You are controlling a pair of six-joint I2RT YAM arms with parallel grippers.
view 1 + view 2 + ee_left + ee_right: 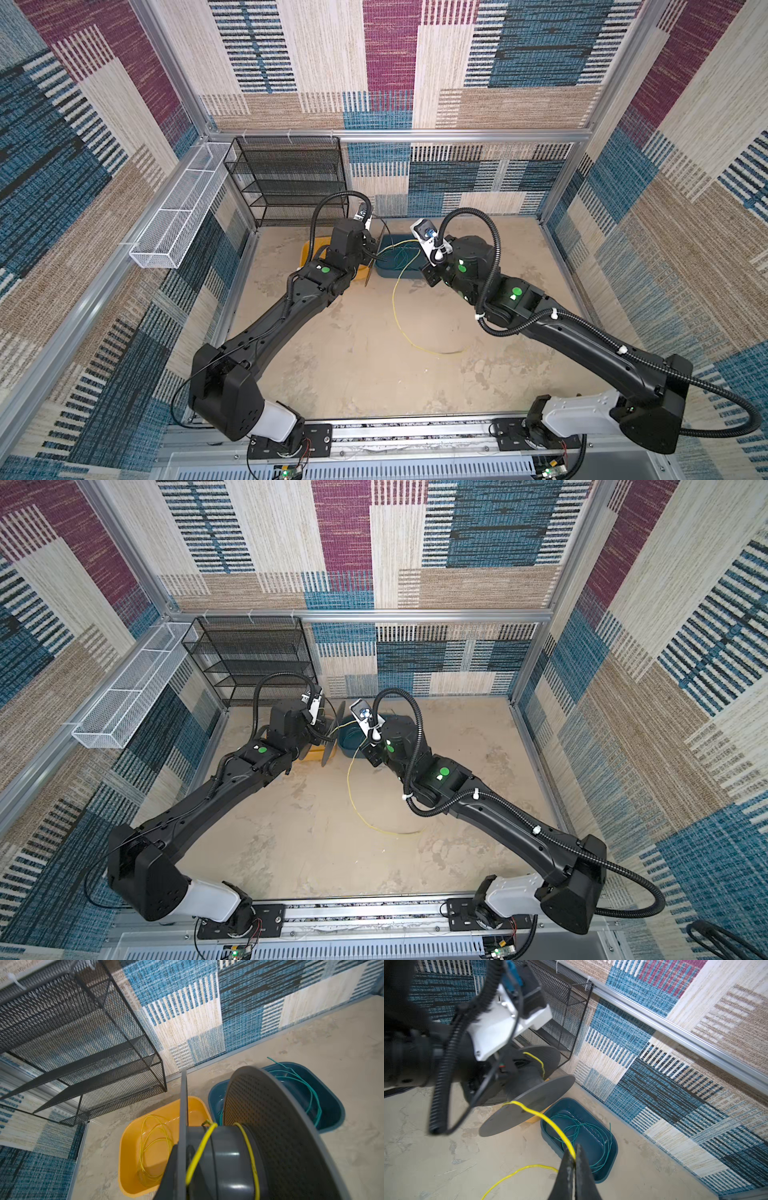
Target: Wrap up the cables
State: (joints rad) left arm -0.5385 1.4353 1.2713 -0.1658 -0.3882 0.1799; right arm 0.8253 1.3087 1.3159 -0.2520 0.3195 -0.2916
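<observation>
Right tool (575,1159) pinches the yellow cable (550,1124) at lower centre; left tool (181,1180) is clamped on the spool (228,1157). That cord looks limp, light and slippery, so take it close to the spool.

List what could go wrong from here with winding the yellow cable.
1. The yellow cable crosses the spool rim on its way to the right fingers; it may catch there rather than land on the hub.
2. Its long slack loop on the table could kink or tangle as it is drawn in.
3. Only a few loose turns sit on the hub; they might slip off.
</observation>
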